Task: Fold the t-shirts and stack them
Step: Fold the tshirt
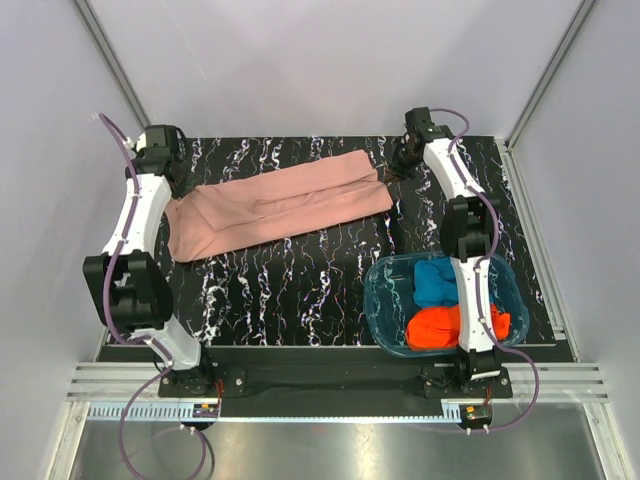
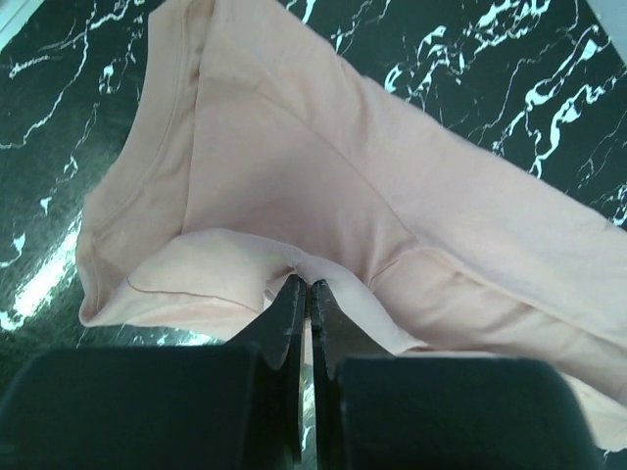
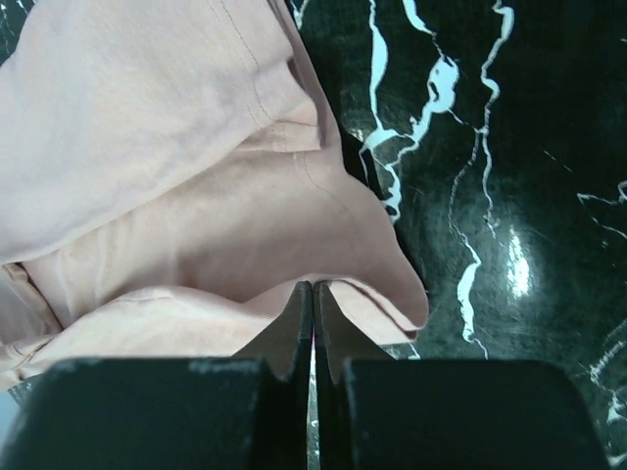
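**A:** Start at the left. What is the left gripper [image 1: 178, 190] doing?

**B:** It is near the far-left corner of the tabletop [image 1: 300, 290], at the left end of the dusty-pink t-shirt [image 1: 280, 205]. In its wrist view the left gripper [image 2: 304, 286] has its jaws pressed together, with a fold of the pink cloth [image 2: 323, 176] bunched at the tips. The tips hide the exact spot, so I would say it pinches a hem there, no more firmly than that.

**A:** And the shirt itself?

**B:** It is folded into a long band across the far half of the tabletop. It slants from the left edge up towards the far-right corner and has its two ends held up off the black marbled surface.

**A:** The right end?

**B:** The right gripper [image 1: 392, 172] is there, close to the far-right corner. Its wrist view shows the right gripper [image 3: 313, 291] closed too, and the pink cloth [image 3: 147, 147] gathers into its tips, with a rounded flap hanging just to the right of them.

**A:** What else is on the right?

**B:** A translucent blue tub [image 1: 375, 290] sits by the near-right corner. In it lie the blue t-shirt [image 1: 435, 282], farther back, and the orange-red t-shirt [image 1: 435, 328], nearer. Both are crumpled, and the right arm crosses over them.
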Controlling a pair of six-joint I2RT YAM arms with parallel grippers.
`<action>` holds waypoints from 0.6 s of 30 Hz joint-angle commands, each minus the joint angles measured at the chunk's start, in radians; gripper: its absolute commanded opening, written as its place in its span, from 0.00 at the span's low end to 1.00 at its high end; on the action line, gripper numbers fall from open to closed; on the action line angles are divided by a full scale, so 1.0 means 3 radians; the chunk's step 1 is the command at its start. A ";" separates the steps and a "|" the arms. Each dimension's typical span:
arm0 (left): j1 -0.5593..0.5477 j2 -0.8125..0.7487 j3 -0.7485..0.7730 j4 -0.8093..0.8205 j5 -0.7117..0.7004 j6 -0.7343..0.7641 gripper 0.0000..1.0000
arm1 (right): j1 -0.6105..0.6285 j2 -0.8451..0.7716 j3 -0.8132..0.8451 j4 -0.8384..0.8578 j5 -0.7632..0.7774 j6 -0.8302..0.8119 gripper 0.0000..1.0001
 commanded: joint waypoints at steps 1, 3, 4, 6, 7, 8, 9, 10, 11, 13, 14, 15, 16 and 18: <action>0.0081 0.0068 0.0209 0.0210 0.0072 0.0063 0.00 | 0.0025 0.0099 0.0234 0.0193 -0.0186 0.0044 0.00; 0.0107 0.0083 0.0219 0.0241 0.0056 0.0078 0.00 | 0.0020 0.0176 0.0290 0.0229 -0.0212 0.0070 0.00; 0.0143 0.0119 0.0229 0.0236 0.0061 0.0078 0.00 | 0.0020 0.0197 0.0341 0.0275 -0.0237 0.0085 0.00; 0.0173 0.0160 0.0270 0.0241 0.0087 0.0088 0.00 | 0.0020 0.0273 0.0408 0.0311 -0.0268 0.0100 0.01; 0.0204 0.0180 0.0296 0.0236 0.0082 0.0099 0.00 | 0.0020 0.0304 0.0479 0.0342 -0.0304 0.0121 0.01; 0.0214 0.0216 0.0306 0.0236 0.0077 0.0099 0.00 | 0.0020 0.0355 0.0515 0.0352 -0.0314 0.0141 0.01; 0.0230 0.0232 0.0337 0.0241 0.0097 0.0094 0.00 | 0.0015 0.0381 0.0541 0.0362 -0.0314 0.0157 0.01; 0.0255 0.0252 0.0342 0.0251 0.0122 0.0099 0.00 | 0.0015 0.0401 0.0582 0.0383 -0.0324 0.0182 0.02; 0.0265 0.0298 0.0357 0.0271 0.0143 0.0094 0.00 | 0.0010 0.0432 0.0602 0.0403 -0.0324 0.0198 0.02; 0.0276 0.0349 0.0408 0.0287 0.0214 0.0099 0.00 | 0.0000 0.0452 0.0608 0.0449 -0.0324 0.0243 0.02; 0.0276 0.0375 0.0429 0.0282 0.0240 0.0109 0.00 | -0.0005 0.0452 0.0603 0.0465 -0.0309 0.0259 0.02; 0.0276 0.0431 0.0444 0.0287 0.0281 0.0099 0.00 | -0.0020 0.0447 0.0603 0.0485 -0.0299 0.0264 0.02; 0.0276 0.0446 0.0464 0.0297 0.0301 0.0099 0.00 | -0.0026 0.0452 0.0598 0.0495 -0.0274 0.0279 0.01; 0.0276 0.0492 0.0475 0.0338 0.0352 0.0084 0.00 | -0.0046 0.0422 0.0582 0.0516 -0.0233 0.0279 0.00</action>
